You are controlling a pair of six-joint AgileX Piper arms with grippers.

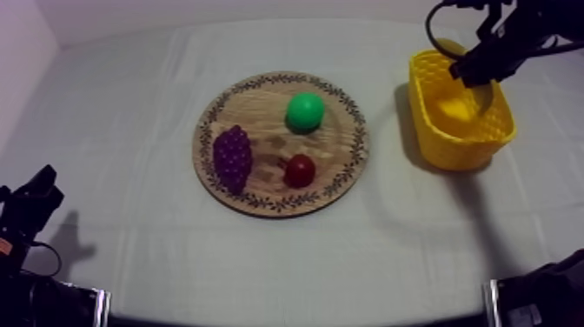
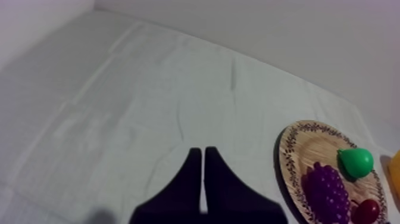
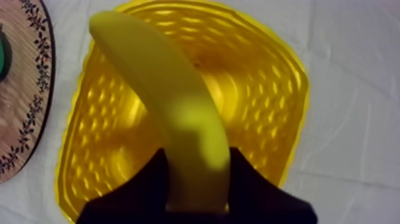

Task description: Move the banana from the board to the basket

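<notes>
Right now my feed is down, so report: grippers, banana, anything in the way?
Right gripper shut on banana, over yellow basket. Left gripper shut, empty. Nothing between banana and basket.

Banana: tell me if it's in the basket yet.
Not released: the right tool is shut on the banana over the yellow basket.

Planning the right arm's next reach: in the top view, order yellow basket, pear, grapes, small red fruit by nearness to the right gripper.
From the right gripper holding the banana:
1. yellow basket, directly under it.
2. pear, wooden board's far right.
3. small red fruit, board's near side.
4. grapes, board's left side.
</notes>
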